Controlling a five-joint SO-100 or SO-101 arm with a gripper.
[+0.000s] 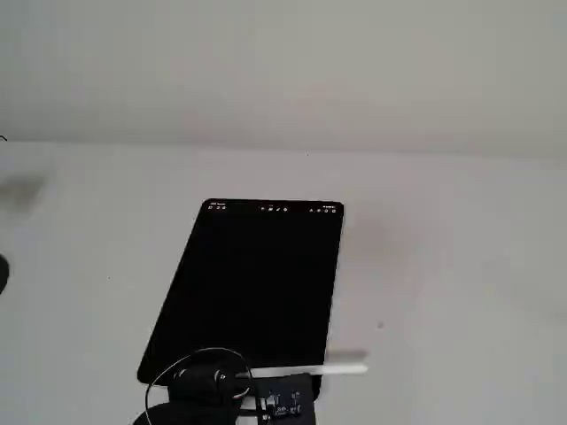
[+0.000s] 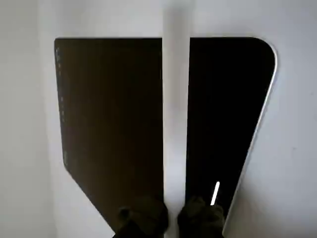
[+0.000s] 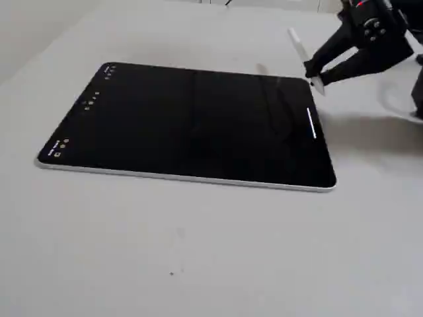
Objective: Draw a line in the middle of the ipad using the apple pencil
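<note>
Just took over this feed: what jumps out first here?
The ipad lies flat on the pale table, its black screen dominating. The gripper holds the apple pencil at the tablet's short edge, beside the small white home bar; no drawn line shows yet.

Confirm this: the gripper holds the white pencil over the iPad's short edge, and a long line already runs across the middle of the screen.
Wrong on the line. In a fixed view the ipad shows only its short home bar; mid-screen is blank. The gripper does hold the apple pencil there.
</note>
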